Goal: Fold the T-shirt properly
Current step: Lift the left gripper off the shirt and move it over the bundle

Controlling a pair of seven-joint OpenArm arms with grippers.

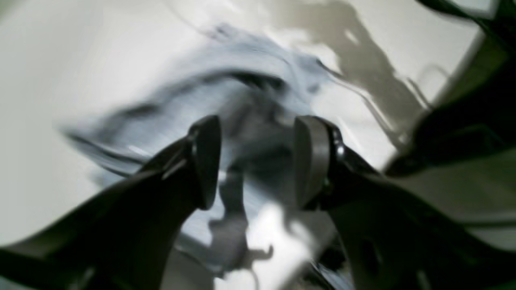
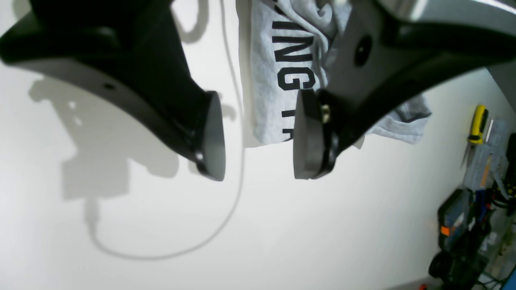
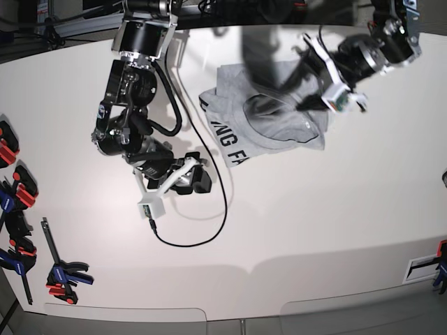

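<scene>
The left jaws (image 1: 258, 163) are spread, with nothing pinched between the pads, and they hang over the T-shirt (image 3: 279, 112); the wrist view there is blurred. The right jaws (image 2: 259, 137) are spread too and hold nothing; in the base view they are beside the T-shirt, off its lettered end, on that view's left.

The T-shirt lies on the desk (image 3: 230, 272), light heather grey and bunched rather than flat. In the base view a broad loop of cloth makes a rounded hollow near its middle, with soft creases around it and a layer turned over on the far side. Its near edge runs slanted and uneven.

Black block capitals run along the side of the T-shirt toward the right arm (image 3: 133, 105). "ING" reads clearly, followed by "FA" in the base view; the rest is hidden by folds or cut off at the edge.

A dark cable (image 3: 218, 183) curves past the lettered side of the T-shirt, between it and the right arm. Well apart from the T-shirt, at the base view's left edge, are clamps (image 3: 64, 273) with blue, black and red parts. The right wrist view shows a yellow and black screwdriver (image 2: 478, 124) beyond the T-shirt.
</scene>
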